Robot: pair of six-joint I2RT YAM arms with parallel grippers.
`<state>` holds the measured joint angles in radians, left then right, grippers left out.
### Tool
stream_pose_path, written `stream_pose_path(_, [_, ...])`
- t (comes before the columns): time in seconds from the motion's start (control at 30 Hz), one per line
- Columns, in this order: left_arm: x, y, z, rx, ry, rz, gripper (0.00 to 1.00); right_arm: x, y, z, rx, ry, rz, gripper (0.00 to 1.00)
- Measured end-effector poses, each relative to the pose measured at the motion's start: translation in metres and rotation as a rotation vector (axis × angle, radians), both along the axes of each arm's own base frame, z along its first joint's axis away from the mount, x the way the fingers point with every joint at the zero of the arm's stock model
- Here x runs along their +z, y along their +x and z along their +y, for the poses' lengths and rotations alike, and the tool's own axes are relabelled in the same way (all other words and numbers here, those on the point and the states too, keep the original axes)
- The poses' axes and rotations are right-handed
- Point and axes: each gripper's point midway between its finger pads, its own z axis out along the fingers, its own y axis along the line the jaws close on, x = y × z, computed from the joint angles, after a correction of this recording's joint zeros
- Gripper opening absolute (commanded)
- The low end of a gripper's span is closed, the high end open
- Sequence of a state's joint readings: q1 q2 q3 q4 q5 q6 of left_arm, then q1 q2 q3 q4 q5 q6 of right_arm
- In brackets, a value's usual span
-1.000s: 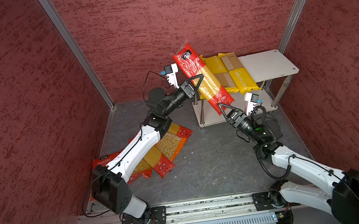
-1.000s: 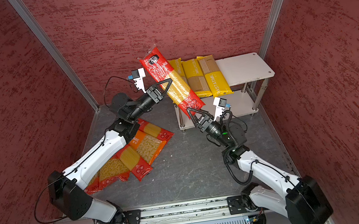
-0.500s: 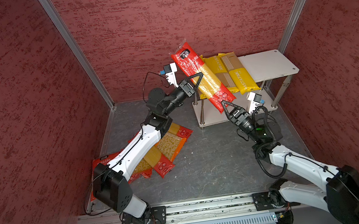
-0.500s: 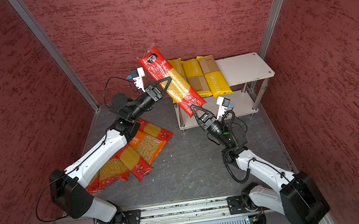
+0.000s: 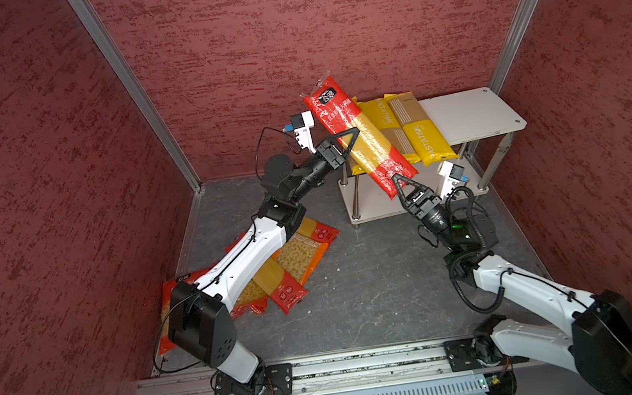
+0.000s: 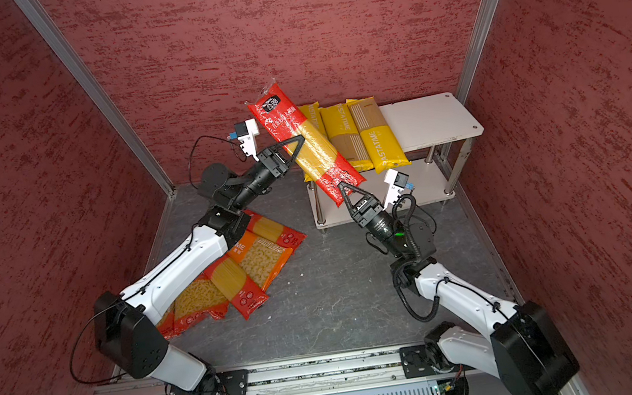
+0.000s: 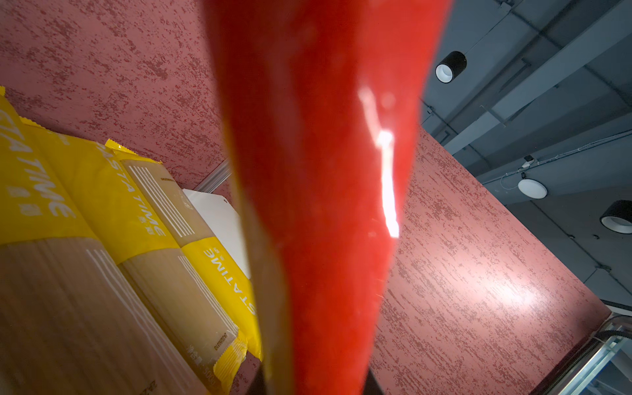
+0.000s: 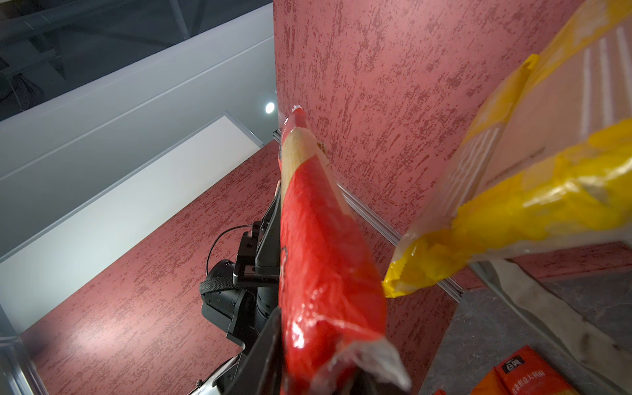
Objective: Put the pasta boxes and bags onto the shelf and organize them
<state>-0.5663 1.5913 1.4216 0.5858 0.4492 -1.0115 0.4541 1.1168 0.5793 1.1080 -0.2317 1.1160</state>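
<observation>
We see a long red spaghetti pack, glossy with a clear pasta window, tilted above the loaded end of the shelf, over three yellow packs. The left tool clamps its middle. The right tool, jaws nearly together, pinches its lower end.

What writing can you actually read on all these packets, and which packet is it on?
"PASTATIME": down the yellow spaghetti packs on the shelf's top board.
"ME": on an orange pack on the floor; rest covered.
Chinese print and black label on the held red spaghetti pack: too small to read.
</observation>
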Motion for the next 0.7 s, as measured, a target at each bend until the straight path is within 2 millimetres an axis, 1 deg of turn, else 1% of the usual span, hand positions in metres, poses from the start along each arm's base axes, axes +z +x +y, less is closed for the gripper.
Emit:
stream_pose_path(0.1, [0.0001,0.0,0.0001,-0.003,-0.003,0.005,0.04,0.002,-0.0015,-0.0003,0.003,0.006,-0.008,0.18])
stream_pose_path(0.3, [0.0001,-0.0002,0.0,-0.005,-0.005,0.007,0.11,0.0027,-0.0018,-0.0004,0.003,0.006,-0.011,0.14])
stream_pose_path(0.47, [-0.0001,0.0002,0.0004,-0.004,-0.004,0.008,0.22,0.0027,-0.0019,-0.0005,0.0,0.003,-0.014,0.11])
stream_pose_path(0.7, [-0.0003,0.0005,0.0013,-0.008,-0.002,0.008,0.33,0.0056,0.001,-0.0029,-0.016,-0.004,-0.019,0.03])
